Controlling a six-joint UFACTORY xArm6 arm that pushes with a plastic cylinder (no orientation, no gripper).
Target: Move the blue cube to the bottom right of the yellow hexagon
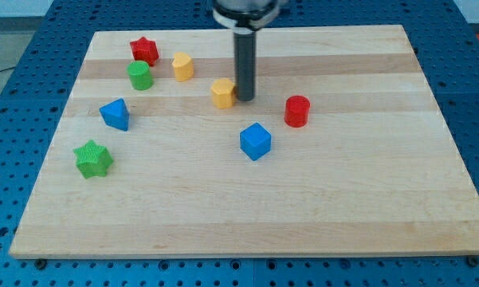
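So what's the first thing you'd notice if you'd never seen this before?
Probably the dark rod coming down from the view's top, with my tip right beside the yellow hexagon, on its right. Next, the blue cube sits alone near the middle of the wooden board, below and right of that hexagon.

My tip (245, 100) rests just right of the yellow hexagon (222, 93); the blue cube (255, 141) sits below it on the table (367, 207).

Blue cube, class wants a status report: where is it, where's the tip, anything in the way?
My tip beside yellow hexagon, its right. Blue cube already lower right of hexagon, apart. Red cylinder nearby, not blocking.
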